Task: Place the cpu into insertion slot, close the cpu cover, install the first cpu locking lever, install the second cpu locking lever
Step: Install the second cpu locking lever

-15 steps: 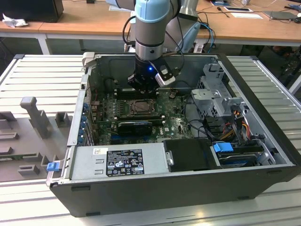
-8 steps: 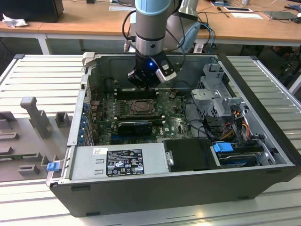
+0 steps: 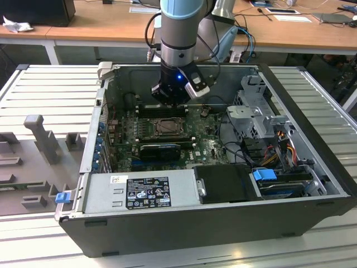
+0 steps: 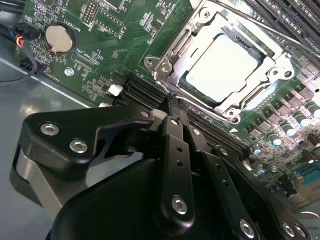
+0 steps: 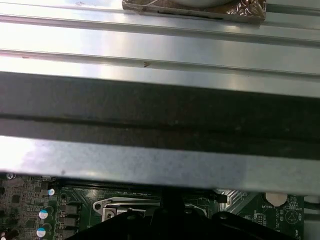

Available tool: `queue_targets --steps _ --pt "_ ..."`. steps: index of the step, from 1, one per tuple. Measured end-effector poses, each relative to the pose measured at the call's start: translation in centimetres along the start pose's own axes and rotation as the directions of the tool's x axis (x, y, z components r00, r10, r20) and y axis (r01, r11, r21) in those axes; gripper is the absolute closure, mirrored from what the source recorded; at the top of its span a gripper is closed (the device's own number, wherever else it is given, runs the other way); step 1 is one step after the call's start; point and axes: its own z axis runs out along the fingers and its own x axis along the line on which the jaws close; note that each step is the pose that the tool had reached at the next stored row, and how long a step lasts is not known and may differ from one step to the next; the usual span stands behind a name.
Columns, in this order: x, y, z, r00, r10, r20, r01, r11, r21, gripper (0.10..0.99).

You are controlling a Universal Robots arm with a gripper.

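Pincer over socket, cpu seated, cover down

PC case [image 3: 184, 223] open on ribbed tabletop [image 3: 50, 84]; green board [image 4: 115, 45] below pincer [image 4: 170, 107], tips pinched narrow, holding nothing. Insertion slot [image 4: 165, 65] w/ cpu cover [image 4: 260, 62] and cpu [image 4: 220, 65] just ahead of tips. Levers next, I judge: press slow, straight. Print unreadable.

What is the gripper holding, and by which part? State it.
Nothing. In the second wrist view the gripper has its fingers together with nothing between them, above the green board, while the cpu sits in the insertion slot.
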Motion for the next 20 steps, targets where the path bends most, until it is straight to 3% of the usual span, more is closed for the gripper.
queue_targets --steps 6,8,12,17,20 --pt "0.03 -0.45 -0.35 1.0000 0.000 -0.0001 0.000 1.0000 0.000 0.980" --pt "0.01 -0.40 -0.89 1.0000 0.000 0.0000 0.000 1.0000 0.000 0.980" --pt "-0.04 -0.18 -2.98 1.0000 0.000 -0.0001 0.000 1.0000 0.000 0.980" --pt "0.15 -2.55 -3.08 1.0000 0.000 -0.0026 0.000 1.0000 0.000 0.980" --pt "0.24 -3.96 -3.15 0.9999 0.001 -0.0103 -0.001 1.0000 0.001 0.980"
